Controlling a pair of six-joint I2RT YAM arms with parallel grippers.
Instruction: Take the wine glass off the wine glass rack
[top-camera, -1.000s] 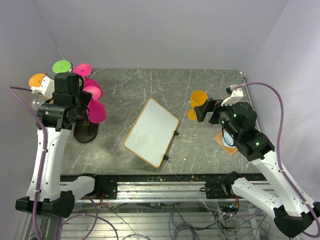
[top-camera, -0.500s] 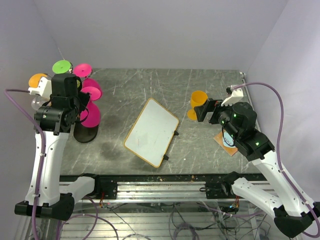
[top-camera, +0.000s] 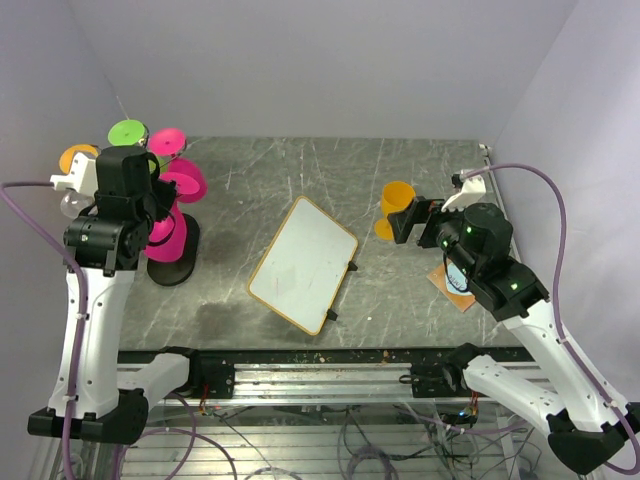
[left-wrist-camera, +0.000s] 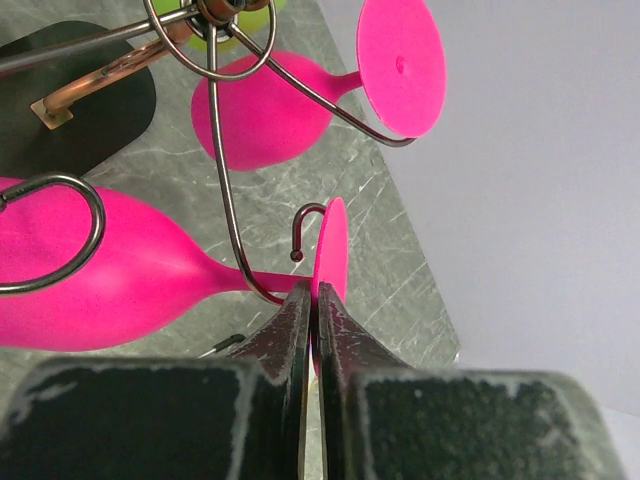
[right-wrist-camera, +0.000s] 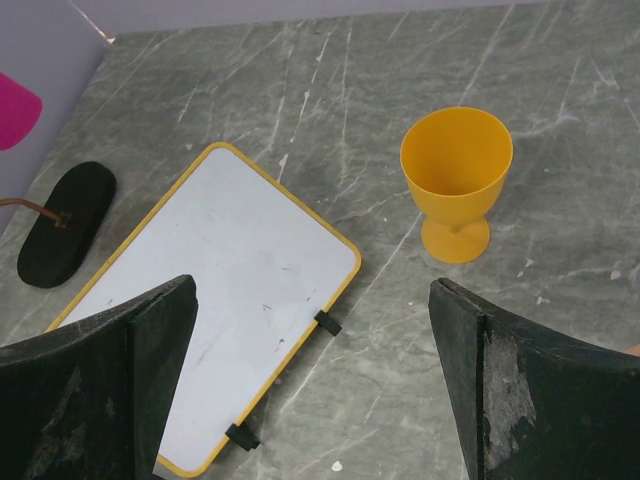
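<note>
- Glossy pink wine glass (left-wrist-camera: 110, 285): hangs on its side on the wine glass rack (left-wrist-camera: 222, 170), a thin metal wire tree w/ curled arms on a flat black oval base (top-camera: 174, 268). Stem sits in a wire hook; the round foot shows edge-on just past the hook tip.
- L gripper (left-wrist-camera: 312, 295): fingers (left-wrist-camera: 285, 330) clamped on the rim of that foot, almost together w/ only the thin disc between them.
- Second pink glass (left-wrist-camera: 260, 110), same rack: one arm further up, bowl toward the hub, foot turned outward.
- Top view: a lime-green foot (top-camera: 127, 131) and an orange foot (top-camera: 75, 157) show at the rack's far side, both partly behind the L arm.
- Rack stands at the left edge of the grey marbled stone counter (top-camera: 400, 300).
- White rectangular board w/ yellow frame (top-camera: 303, 263): flat on the counter, right of the rack, set at an angle.
- Yellow-orange plastic goblet (right-wrist-camera: 457, 175): upright, well right of the rack, beyond the board.
- R gripper (right-wrist-camera: 315, 390): fingers wide apart, nothing between them, well away from the rack, near the goblet but not touching it.
</note>
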